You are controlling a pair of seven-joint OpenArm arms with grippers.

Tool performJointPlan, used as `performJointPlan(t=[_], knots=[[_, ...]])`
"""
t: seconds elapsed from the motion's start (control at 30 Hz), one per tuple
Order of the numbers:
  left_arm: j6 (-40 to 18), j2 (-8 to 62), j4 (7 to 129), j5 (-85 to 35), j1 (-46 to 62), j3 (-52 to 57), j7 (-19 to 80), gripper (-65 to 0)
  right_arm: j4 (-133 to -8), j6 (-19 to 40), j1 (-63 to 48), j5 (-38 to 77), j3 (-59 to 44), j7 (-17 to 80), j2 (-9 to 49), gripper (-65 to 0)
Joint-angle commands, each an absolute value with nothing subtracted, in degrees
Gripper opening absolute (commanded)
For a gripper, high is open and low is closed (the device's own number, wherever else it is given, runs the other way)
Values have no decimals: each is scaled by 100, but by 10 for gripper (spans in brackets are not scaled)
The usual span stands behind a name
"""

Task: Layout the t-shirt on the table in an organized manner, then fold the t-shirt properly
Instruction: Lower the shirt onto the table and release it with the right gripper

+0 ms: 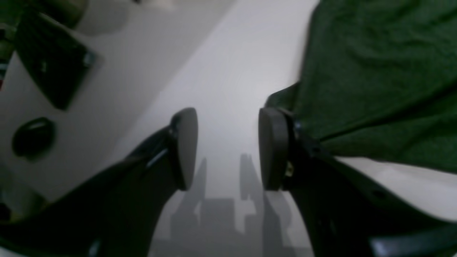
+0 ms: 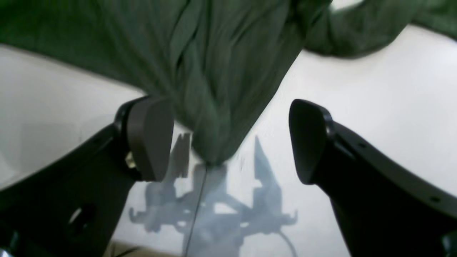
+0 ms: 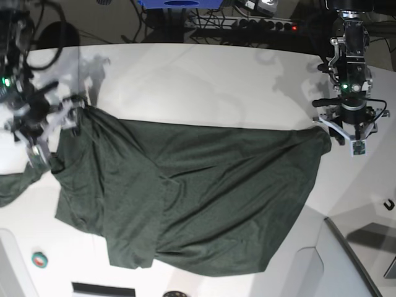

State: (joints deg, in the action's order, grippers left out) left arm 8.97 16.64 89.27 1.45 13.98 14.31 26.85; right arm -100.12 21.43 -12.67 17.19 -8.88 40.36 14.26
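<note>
The dark green t-shirt (image 3: pixel 198 192) lies spread but rumpled across the white table (image 3: pixel 185 86), its left part bunched in folds. My left gripper (image 3: pixel 351 137) hangs at the shirt's right corner. In the left wrist view the left gripper (image 1: pixel 228 150) is open over bare table, with the t-shirt (image 1: pixel 375 71) just behind one finger (image 1: pixel 273 148). My right gripper (image 3: pixel 48 131) is at the shirt's upper left end. In the right wrist view the right gripper (image 2: pixel 228 141) is wide open, and a gathered tip of the t-shirt (image 2: pixel 214 107) lies between the pads, touching neither.
A grey angled panel (image 3: pixel 346 260) sits at the table's front right corner. A small round teal and red object (image 3: pixel 39 260) lies at the front left. Cables and a power strip (image 3: pixel 260 25) run behind the table. A thin dark seam (image 2: pixel 196 207) crosses the tabletop.
</note>
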Motion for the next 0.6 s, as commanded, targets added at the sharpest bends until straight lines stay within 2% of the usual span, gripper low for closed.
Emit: performJointPlan(t=[0.0, 0.1, 0.23, 0.37, 0.43, 0.57], knots=[[971, 1754, 8989, 198, 1349, 1534, 2589, -383, -9895, 2149, -901, 1807, -743, 3829, 1481, -174], [971, 1754, 8989, 171, 1332, 1560, 2589, -383, -9007, 2149, 13, 1807, -259, 3811, 1525, -174], [971, 1754, 8998, 198, 1358, 1569, 2589, -383, -7169, 2149, 1332, 1807, 215, 3785, 1481, -174], [971, 1754, 8989, 198, 1385, 1596, 2589, -383, -5560, 2149, 2105, 1815, 585, 3275, 1481, -176], [971, 1754, 8980, 198, 1393, 1596, 2589, -383, -5270, 2149, 2185, 1842, 664, 3231, 1473, -177], [971, 1754, 8980, 198, 1455, 1596, 2563, -383, -5622, 2149, 1886, 1842, 664, 3240, 1279, -177]])
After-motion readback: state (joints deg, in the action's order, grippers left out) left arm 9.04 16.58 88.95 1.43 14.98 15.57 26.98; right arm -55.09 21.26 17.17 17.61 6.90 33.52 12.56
